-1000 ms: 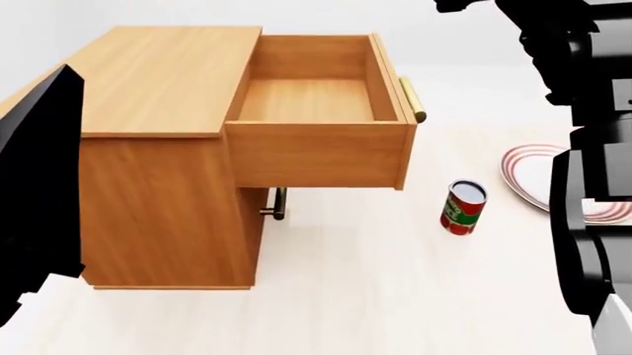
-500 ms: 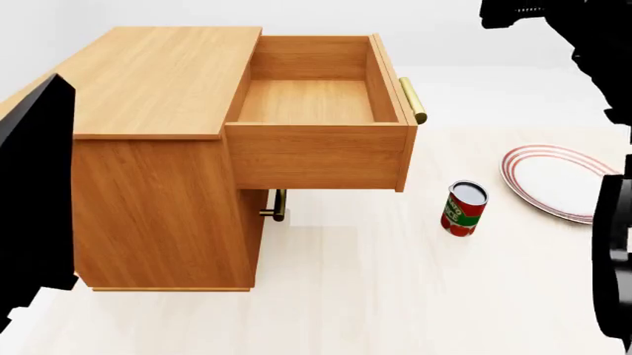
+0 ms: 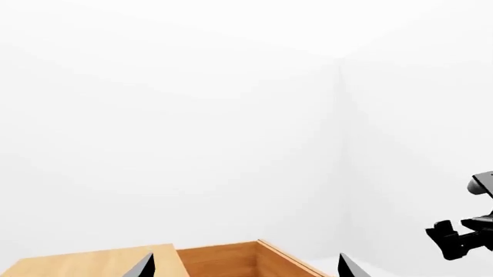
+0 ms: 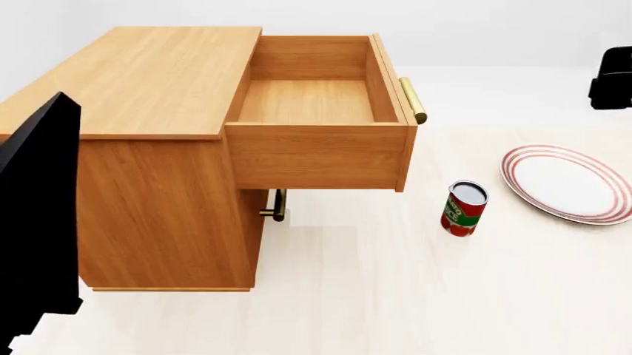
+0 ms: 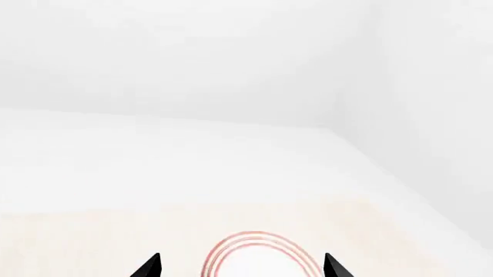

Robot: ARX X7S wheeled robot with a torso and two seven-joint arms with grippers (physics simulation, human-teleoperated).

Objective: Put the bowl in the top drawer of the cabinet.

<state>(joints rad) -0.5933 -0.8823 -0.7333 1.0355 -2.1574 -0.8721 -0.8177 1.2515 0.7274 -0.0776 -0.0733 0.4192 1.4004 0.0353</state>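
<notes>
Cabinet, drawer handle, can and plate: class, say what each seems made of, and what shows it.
Cabinet: matte orange-brown wood, going by its grain lines.
Drawer handle: probably brass, a shiny golden bar.
Can: likely metal, with a grey lid and a red printed label.
Plate: perhaps glazed ceramic, smooth white with red rim rings.

You're in a bare simulated room, not a furnished home: plain white walls, a pale wood-plank floor [image 4: 395,296], and an orange-brown wood-grain cabinet [image 4: 158,111], a red-labelled tin can [image 4: 463,208] and a red-ringed white plate [image 4: 565,183] set on that floor.
</notes>
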